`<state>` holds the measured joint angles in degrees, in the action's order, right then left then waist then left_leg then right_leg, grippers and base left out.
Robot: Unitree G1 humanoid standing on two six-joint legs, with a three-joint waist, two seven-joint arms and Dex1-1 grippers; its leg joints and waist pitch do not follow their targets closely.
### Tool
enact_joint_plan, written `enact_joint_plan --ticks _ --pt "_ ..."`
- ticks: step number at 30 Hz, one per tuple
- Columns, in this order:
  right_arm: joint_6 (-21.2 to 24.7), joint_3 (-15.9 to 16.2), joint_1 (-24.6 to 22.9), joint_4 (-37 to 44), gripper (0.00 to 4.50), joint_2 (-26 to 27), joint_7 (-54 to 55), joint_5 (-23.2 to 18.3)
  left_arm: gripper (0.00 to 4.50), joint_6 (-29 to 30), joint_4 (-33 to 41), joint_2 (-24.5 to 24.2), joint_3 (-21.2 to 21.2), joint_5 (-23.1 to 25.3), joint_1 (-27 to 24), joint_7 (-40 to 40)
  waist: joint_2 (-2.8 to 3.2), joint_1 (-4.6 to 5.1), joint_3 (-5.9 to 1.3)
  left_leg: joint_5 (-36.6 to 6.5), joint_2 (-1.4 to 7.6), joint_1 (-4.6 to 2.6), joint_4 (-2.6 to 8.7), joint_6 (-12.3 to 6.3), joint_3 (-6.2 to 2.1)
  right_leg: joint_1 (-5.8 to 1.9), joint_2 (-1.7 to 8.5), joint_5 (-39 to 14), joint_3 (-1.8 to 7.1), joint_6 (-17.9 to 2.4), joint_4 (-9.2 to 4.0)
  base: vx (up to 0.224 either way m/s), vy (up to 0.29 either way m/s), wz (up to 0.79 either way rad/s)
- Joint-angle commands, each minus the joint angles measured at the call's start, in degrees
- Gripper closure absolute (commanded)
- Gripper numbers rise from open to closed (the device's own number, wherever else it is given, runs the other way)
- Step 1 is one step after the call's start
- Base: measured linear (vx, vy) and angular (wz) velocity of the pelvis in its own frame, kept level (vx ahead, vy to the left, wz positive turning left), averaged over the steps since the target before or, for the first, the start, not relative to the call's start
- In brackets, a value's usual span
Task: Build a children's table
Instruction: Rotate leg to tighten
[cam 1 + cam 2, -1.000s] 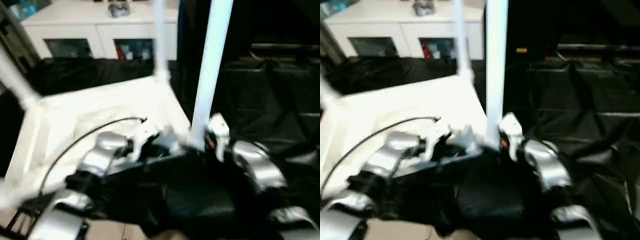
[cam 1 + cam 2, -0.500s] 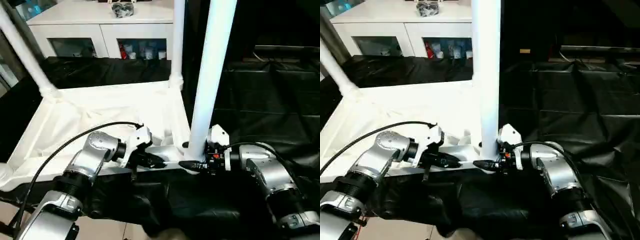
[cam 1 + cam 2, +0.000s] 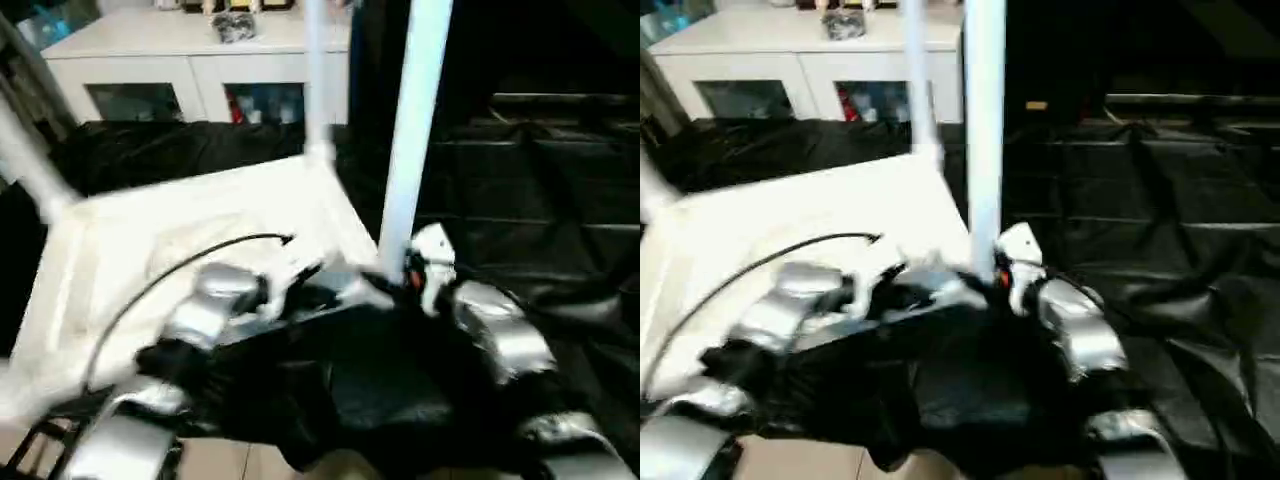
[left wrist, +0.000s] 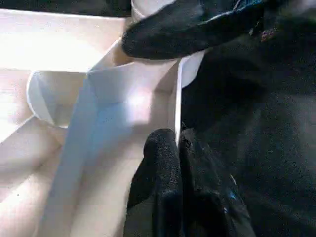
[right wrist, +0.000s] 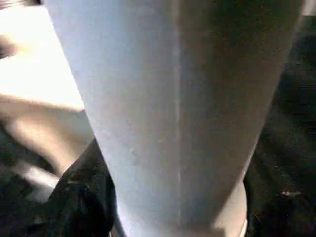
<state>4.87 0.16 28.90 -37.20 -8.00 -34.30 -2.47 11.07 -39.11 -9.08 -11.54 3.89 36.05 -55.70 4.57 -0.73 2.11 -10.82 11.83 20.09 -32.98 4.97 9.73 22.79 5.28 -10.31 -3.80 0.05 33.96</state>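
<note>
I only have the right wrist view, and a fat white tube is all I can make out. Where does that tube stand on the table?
Observer: That leg stands upright at the near right corner of the upside-down tabletop, with the right gripper at its base.
Operator: What is the left arm doing?
Observer: The left gripper has its fingers closed on the thin near edge wall of the tabletop, close to that same corner.
Operator: Any other legs in?
Observer: Yes, one stands at the far right corner, and another rises from the far left corner.
</note>
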Motion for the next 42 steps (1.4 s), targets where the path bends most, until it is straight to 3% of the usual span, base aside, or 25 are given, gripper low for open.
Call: enact_joint_plan --ticks 1,4,6,10,16,20,22,24,27,30,35,42 --pt "1.8 4.7 -0.1 -4.5 1.79 7.1 5.5 1.9 4.50 0.8 -0.5 5.2 -0.3 -0.5 3.6 7.1 -0.24 0.11 -2.69 -17.0 0.21 0.12 4.07 -1.62 -0.04 -2.29 2.14 -23.2 1.52 -10.1 -5.44 0.000 0.000 0.00" --pt "0.8 3.9 1.1 -6.6 1.79 9.7 9.4 2.3 4.50 1.0 -1.4 7.1 0.5 -0.4 4.1 10.6 -0.34 0.41 -2.75 -17.2 0.13 0.30 3.98 -1.97 0.02 -2.36 2.15 -21.9 1.51 -10.6 -5.48 0.000 0.000 0.00" --pt "-1.0 3.0 1.8 -7.8 1.24 11.6 10.4 1.7 4.50 0.1 -1.9 8.2 0.6 -0.3 4.3 11.6 -0.29 0.30 -2.94 -16.4 0.15 0.48 3.93 -2.61 0.04 -2.56 2.21 -19.9 1.50 -11.1 -5.35 0.000 0.000 0.00" --pt "-0.8 2.5 1.9 -7.2 1.00 12.5 7.7 -0.3 4.50 -1.4 -1.7 8.0 0.0 -0.4 3.8 9.7 -0.05 0.38 -3.11 -15.3 0.29 0.57 3.87 -3.73 0.06 -2.74 2.13 -15.5 1.48 -12.3 -4.98 0.000 0.000 0.00" --pt "-2.1 4.6 1.4 -5.9 1.00 8.7 2.4 1.0 4.50 -3.6 0.5 5.2 -1.1 -1.5 2.1 2.9 -0.06 0.46 -3.18 -14.3 0.34 0.82 3.79 -4.32 0.10 -2.99 2.24 -13.5 1.46 -13.2 -4.74 0.000 0.000 0.00" --pt "-2.9 6.1 0.6 -3.3 1.00 3.9 -9.0 -0.1 4.50 -4.7 2.4 2.2 -1.7 -2.5 0.5 -3.3 -0.08 0.50 -3.47 -11.7 0.37 1.15 3.42 -5.91 0.13 -3.57 2.21 -8.0 1.34 -14.9 -4.09 0.000 0.000 0.00" --pt "-3.0 6.3 0.5 -3.0 1.00 3.5 -10.0 -0.2 4.50 -4.7 2.6 1.9 -1.7 -2.6 0.4 -3.8 -0.10 0.41 -3.44 -10.7 0.44 1.09 3.23 -6.83 0.31 -3.47 2.14 -6.3 1.29 -15.7 -3.99 0.000 0.000 0.00" --pt "-2.7 7.0 -0.1 -1.4 1.00 1.7 -14.2 -1.0 4.50 -4.9 3.3 0.9 -2.0 -3.0 -0.1 -6.0 0.00 0.24 -3.45 -10.6 0.57 0.81 3.29 -6.97 0.36 -3.38 2.14 -6.8 1.24 -16.1 -4.02 0.000 0.000 0.00" --pt "-0.3 10.8 -3.0 5.0 1.00 -4.8 -28.4 -3.6 4.50 -5.1 5.5 -2.2 -2.9 -4.1 -1.4 -12.6 -0.13 -0.37 -3.28 -11.6 0.85 0.87 3.29 -7.60 0.49 -3.27 2.06 -7.7 1.37 -16.2 -3.97 0.000 0.000 0.00" --pt "0.9 12.6 -4.3 7.5 1.00 -7.2 -33.6 -4.0 4.50 -5.2 6.2 -3.5 -3.3 -4.3 -1.8 -15.1 -0.33 -1.20 -3.21 -12.5 0.92 0.55 3.41 -6.99 0.53 -3.10 2.02 -9.7 1.43 -15.9 -4.11 0.000 0.000 0.00" --pt "1.8 14.7 -5.6 9.5 1.00 -9.9 -38.6 -3.6 4.50 -5.1 6.9 -4.9 -3.6 -4.6 -2.3 -17.9 -0.31 -1.63 -3.07 -14.0 0.98 0.49 3.71 -5.15 0.36 -2.98 2.27 -14.0 1.63 -14.4 -4.39 0.000 0.000 0.00" --pt "3.2 16.2 -6.8 11.8 1.41 -11.1 -41.3 -3.4 4.50 -4.8 8.2 -6.9 -4.3 -5.0 -3.1 -20.8 -0.41 -1.64 -3.07 -12.9 0.91 0.58 3.69 -5.26 0.37 -2.93 2.20 -13.2 1.59 -14.4 -4.30 0.000 0.000 0.00"
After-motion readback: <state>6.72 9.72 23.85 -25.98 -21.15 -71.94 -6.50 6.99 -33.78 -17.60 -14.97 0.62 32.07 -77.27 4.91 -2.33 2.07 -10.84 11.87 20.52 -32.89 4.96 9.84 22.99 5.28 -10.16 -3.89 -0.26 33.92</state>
